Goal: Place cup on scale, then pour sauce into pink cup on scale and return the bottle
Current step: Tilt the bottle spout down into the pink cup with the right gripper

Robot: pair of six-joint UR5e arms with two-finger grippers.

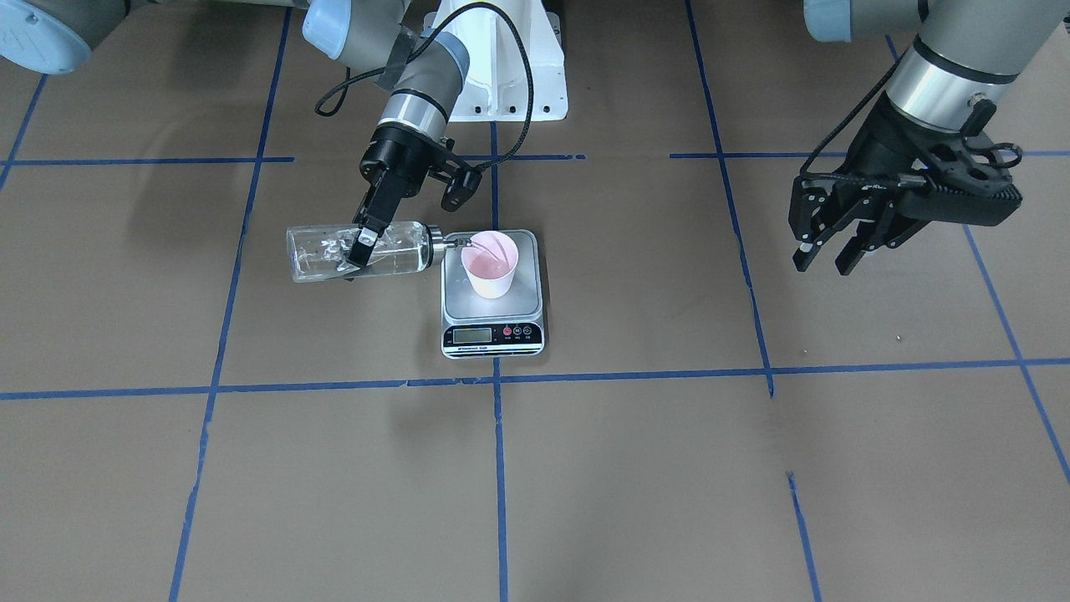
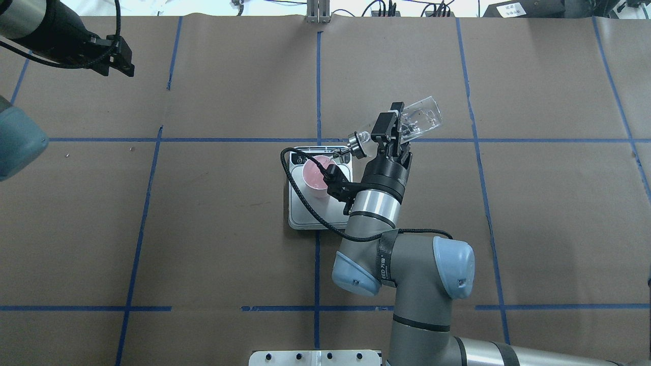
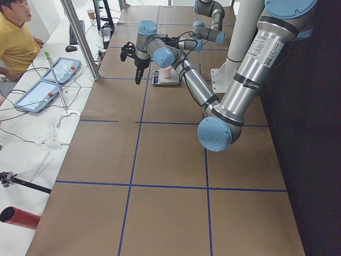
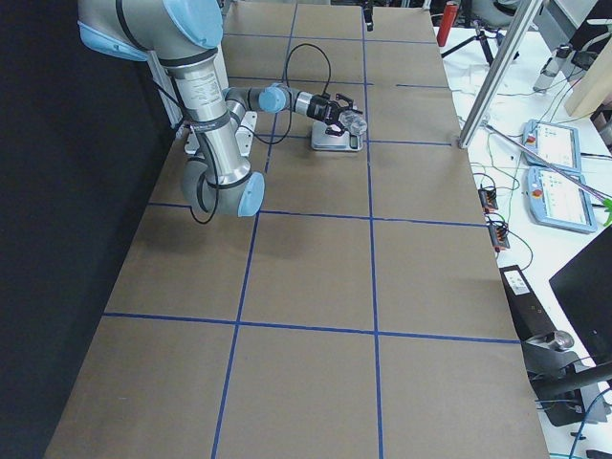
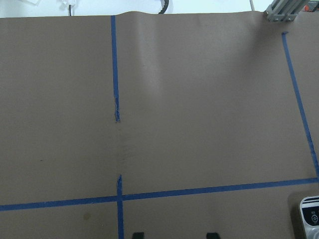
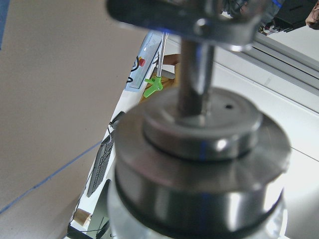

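The pale pink cup (image 1: 491,266) stands upright on the scale (image 1: 493,334), which also shows in the overhead view (image 2: 305,218). My right gripper (image 1: 364,247) is shut on the clear glass bottle (image 1: 313,251) and holds it tipped nearly level. Its metal pourer cap (image 1: 437,243) reaches over the cup's rim. Clear sauce (image 1: 393,261) lies along the bottle's lower side. From overhead, the bottle (image 2: 422,114) slopes down toward the cup (image 2: 316,175). The cap fills the right wrist view (image 6: 199,149). My left gripper (image 1: 827,255) is open and empty, far off to the side.
Brown paper with blue tape lines (image 1: 497,380) covers the table. The left wrist view shows bare paper and a corner of the scale (image 5: 310,219). An operator (image 3: 16,37) sits at the side bench with tablets (image 3: 50,80).
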